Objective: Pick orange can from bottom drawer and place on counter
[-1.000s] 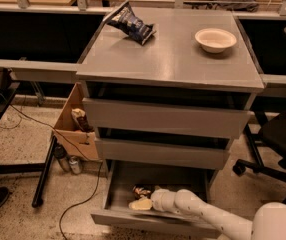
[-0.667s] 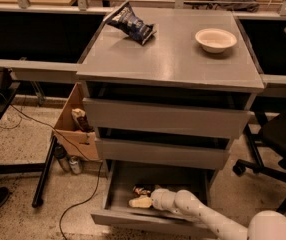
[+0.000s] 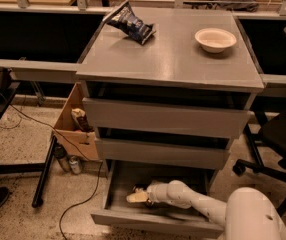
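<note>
Because the bottom drawer (image 3: 133,219) stands pulled out toward the camera, its grey tray is open from above. The white arm (image 3: 198,205) can therefore reach in low from the right, beneath the shut fronts of the two upper drawers (image 3: 165,118). The claw (image 3: 137,197) lies inside the tray, left of middle and close above its floor, with its pale tip pointing left. Whether it is open or closed on anything I cannot tell.

Just behind that tip, touching it or nearly so, sits a small dark and orange shape that I take for the orange can (image 3: 140,188). It is in the drawer and not yet lifted. I judge the step in hand to be the grasp itself, with the lift and the carry to come. The flat reach makes sense: the drawer above overhangs the back of the tray, so the can probably has to come forward before it can rise.

On the floor left of the cabinet, a cardboard box (image 3: 75,131), a dark bottle (image 3: 60,158) and a silver can (image 3: 76,164) seem no part of the job. Farther up and back, the desk (image 3: 173,64) is the goal. A chip bag (image 3: 130,24) lies at its back left and a white bowl (image 3: 215,39) at its back right, so the grey stretch in front of them looks the natural spot for the can.
</note>
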`<state>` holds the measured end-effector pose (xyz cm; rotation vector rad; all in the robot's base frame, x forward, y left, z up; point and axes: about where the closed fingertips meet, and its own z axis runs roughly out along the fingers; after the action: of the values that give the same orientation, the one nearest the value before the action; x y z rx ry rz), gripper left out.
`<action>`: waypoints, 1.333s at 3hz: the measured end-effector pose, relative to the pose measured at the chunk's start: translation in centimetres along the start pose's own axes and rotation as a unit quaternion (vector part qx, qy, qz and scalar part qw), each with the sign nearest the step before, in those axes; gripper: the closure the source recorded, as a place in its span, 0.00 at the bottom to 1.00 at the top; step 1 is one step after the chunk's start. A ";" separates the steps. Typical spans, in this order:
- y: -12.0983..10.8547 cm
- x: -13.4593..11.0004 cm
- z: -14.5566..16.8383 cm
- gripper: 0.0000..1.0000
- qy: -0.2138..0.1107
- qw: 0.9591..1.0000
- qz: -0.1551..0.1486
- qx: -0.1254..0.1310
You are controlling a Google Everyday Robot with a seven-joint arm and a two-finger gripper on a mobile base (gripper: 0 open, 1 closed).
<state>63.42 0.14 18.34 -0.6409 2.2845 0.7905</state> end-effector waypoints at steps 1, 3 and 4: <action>0.2 -0.9 -0.2 0.00 0.042 0.999 -0.018 0.019; 0.4 -1.6 0.3 0.00 0.098 0.994 -0.042 0.037; 0.4 -1.0 1.2 0.00 0.107 0.993 -0.043 0.034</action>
<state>64.38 1.46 18.45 -0.8214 2.4466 0.6256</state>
